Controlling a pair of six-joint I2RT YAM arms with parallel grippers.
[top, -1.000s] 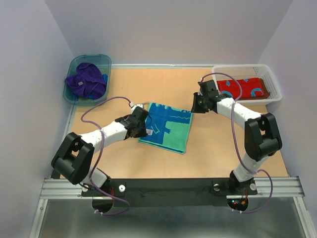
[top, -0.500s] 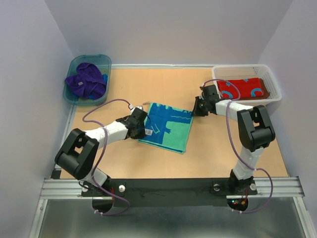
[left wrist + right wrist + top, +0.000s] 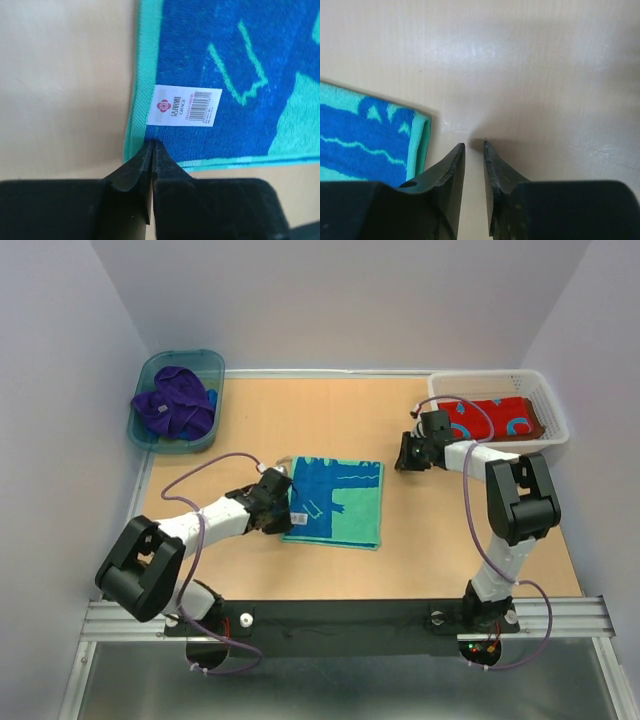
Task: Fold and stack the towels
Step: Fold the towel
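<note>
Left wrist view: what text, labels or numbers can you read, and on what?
"GRACE": on the white tag on the blue-and-teal towel, beside a red flower logo.
Too small to read: the characters above it.
Too blurred to read: digits by the barcode on the same tag.
Other views: none.

At least four towels are lying in view — one teal-and-blue towel [image 3: 335,502], one purple towel [image 3: 175,405], one blue towel, one red towel [image 3: 500,412] — alongside one teal tub [image 3: 170,444], one white mesh basket [image 3: 500,375].
</note>
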